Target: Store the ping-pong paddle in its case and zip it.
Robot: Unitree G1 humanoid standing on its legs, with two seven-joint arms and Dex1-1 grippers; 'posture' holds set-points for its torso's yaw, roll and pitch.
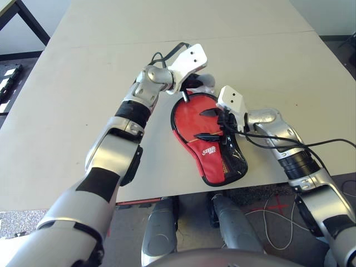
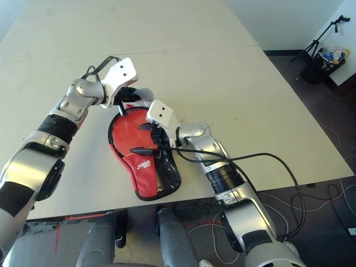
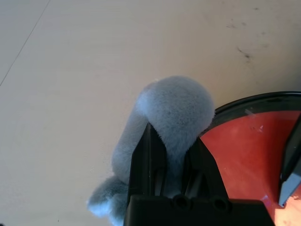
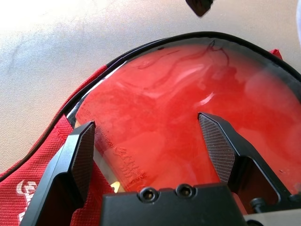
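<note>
Clamped, at left gripper (image 3: 173,129), on fluffy toy (image 3: 181,101) just beside the rounded end of case (image 1: 210,158); wide apart and empty, at right gripper (image 4: 146,118), over the case. Can see paddle (image 4: 160,101) inside the case, behind clear plastic. Expect light, stiff blade within soft, bendable cover; plastic probably slippery. Best to pin the case by its fabric edge, sparing the window. Cannot make out handle within the case, zip pull, or extent of closure.
</note>
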